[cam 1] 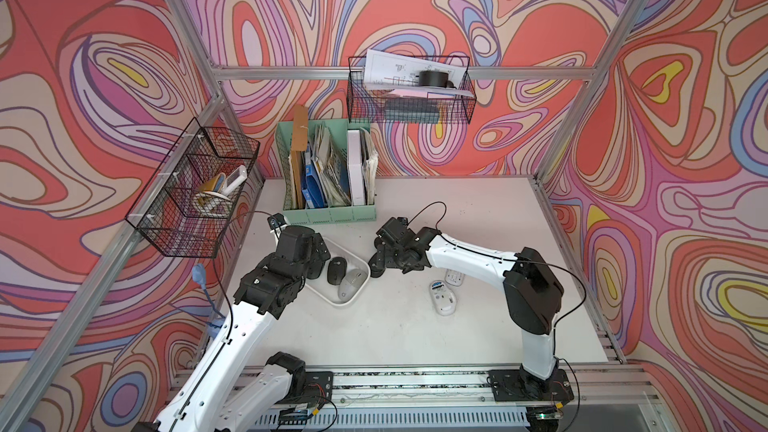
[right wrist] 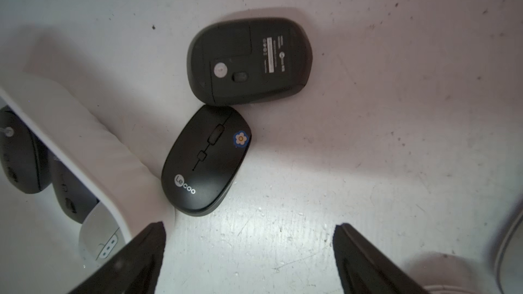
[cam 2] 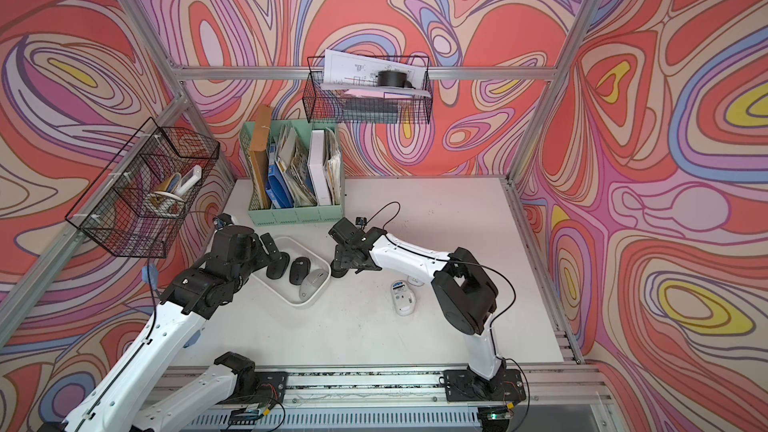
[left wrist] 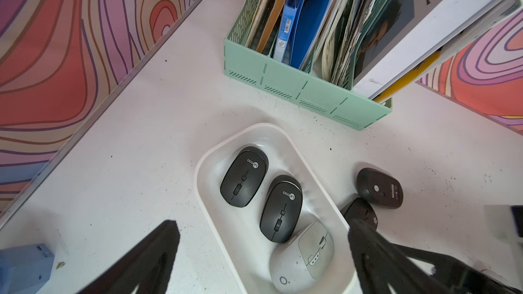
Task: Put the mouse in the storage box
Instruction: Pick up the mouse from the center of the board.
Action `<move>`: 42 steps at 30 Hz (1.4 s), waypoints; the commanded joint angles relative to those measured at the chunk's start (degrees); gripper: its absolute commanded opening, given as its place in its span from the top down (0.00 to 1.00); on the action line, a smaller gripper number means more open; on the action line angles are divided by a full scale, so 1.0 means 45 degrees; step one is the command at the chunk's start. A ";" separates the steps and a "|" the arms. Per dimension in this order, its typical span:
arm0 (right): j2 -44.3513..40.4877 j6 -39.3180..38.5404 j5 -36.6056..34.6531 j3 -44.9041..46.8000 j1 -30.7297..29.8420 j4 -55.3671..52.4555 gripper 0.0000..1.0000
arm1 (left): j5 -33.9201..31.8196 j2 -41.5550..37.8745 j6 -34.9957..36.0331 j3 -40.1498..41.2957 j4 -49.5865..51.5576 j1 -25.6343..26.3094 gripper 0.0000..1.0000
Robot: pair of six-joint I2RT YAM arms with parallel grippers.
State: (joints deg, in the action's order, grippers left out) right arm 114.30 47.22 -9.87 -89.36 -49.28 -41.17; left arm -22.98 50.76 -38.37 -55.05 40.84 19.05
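Mice: three lie in storage box (left wrist: pixel 215 216). Sticker mouse (right wrist: pixel 206 159) sits on table (right wrist: pixel 368 137) against box wall, touching flipped mouse (right wrist: pixel 249 60). Left jaws open over box, right jaws open above sticker mouse. Risk: closing there, a jaw may catch the rim and shove the box.

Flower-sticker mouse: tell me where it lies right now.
In the right wrist view the flower-sticker mouse lies buttons-up on the table, just outside the storage box's wall on the right arm's side, its nose against an upside-down black mouse.
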 commanded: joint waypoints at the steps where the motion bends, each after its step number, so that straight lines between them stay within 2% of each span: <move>1: 0.0600 0.1161 -0.0629 -0.1084 -0.0099 -0.1171 0.05 | -0.0262 -0.0442 0.0416 0.0233 0.0203 -0.0081 0.01; 8: 0.2266 0.2040 -0.0729 -0.2659 -0.0099 -0.1242 0.06 | 0.0005 -0.1314 0.0266 0.1031 -0.0323 -0.0077 0.01; 18: 0.3943 0.2434 -0.0690 -0.4958 -0.0094 -0.2152 0.07 | 0.0069 -0.1468 0.0205 0.1090 -0.0246 -0.0092 0.01; 31: 0.4811 0.2566 0.0135 -0.5186 -0.0004 -0.2286 0.13 | 0.0127 -0.1266 0.0167 0.1165 -0.0369 -0.0073 0.01; 42: 0.3787 0.2758 -0.0302 -0.3803 0.0073 -0.2147 0.33 | 0.0104 -0.1125 0.0161 0.1178 -0.0462 -0.0102 0.01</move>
State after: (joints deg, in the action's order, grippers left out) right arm 132.81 59.07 -10.72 -108.05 -49.17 -49.71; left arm -22.63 45.52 -37.54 -50.13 40.27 19.03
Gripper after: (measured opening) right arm 0.676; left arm 0.987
